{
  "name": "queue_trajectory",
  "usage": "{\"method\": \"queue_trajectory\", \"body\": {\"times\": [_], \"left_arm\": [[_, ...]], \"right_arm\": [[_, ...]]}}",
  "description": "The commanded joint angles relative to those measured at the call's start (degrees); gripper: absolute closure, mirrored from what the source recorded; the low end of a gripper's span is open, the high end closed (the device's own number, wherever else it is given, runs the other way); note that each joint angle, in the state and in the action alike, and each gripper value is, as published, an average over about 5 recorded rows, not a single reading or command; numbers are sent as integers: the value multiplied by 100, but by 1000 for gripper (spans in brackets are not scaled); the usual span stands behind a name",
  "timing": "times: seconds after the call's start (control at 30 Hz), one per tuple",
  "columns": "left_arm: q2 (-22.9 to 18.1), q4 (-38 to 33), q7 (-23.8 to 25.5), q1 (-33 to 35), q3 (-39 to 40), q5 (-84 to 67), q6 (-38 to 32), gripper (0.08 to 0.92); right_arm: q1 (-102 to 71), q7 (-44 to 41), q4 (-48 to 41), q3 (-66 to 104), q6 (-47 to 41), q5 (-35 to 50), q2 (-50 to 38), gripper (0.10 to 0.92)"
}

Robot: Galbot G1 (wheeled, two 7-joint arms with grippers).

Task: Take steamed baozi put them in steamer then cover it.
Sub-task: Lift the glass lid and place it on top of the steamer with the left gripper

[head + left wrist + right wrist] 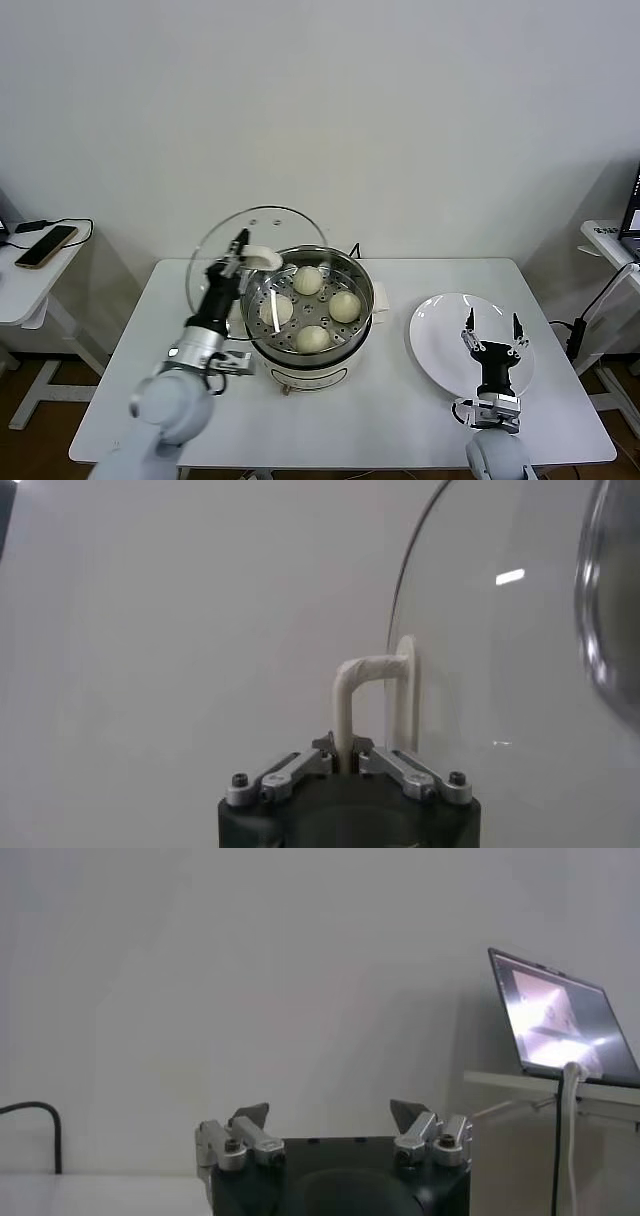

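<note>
Head view showed four baozi (311,309) in the centre-frame steamer (362,290), left gripper (240,248) clamped on the unseated cover (215,252), right gripper (491,332) agape.

A plain pale wall (320,110) fills the upper half of the head view, evenly lit and bare. In front of it stands a white rectangular table (400,400) on light legs. At the left edge of the frame a smaller white side table (25,285) carries a phone (45,246) and a black cable (60,224). At the right edge another white stand (610,240) holds a laptop (560,1018), its screen lit. Brown wooden floor (35,395) shows at the lower corners.
</note>
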Motion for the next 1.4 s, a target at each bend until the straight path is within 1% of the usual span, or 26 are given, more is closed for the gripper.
{"method": "queue_trajectory", "body": {"times": [0.03, 0.17, 0.3, 0.43, 0.8, 1.4], "left_arm": [[-834, 418, 1304, -793, 1538, 1185, 1333, 807], [-1115, 653, 1500, -843, 1552, 1571, 1484, 807], [-1248, 862, 1559, -889, 1605, 1792, 1521, 807], [-1309, 1050, 1592, -914, 1590, 1928, 1554, 807], [-1473, 1282, 1633, -869, 1443, 2212, 1542, 807], [-1587, 1361, 1605, -799, 1332, 2393, 1394, 807]], "right_arm": [[30, -15, -60, 5, -4, -33, 43, 203], [67, -39, -150, 15, 12, -57, 84, 203], [100, -51, -221, 17, 28, -86, 122, 203], [112, -56, -250, 16, 31, -117, 151, 203], [152, -63, -313, 6, 37, -163, 183, 203], [202, -81, -387, 4, 52, -177, 170, 203]]}}
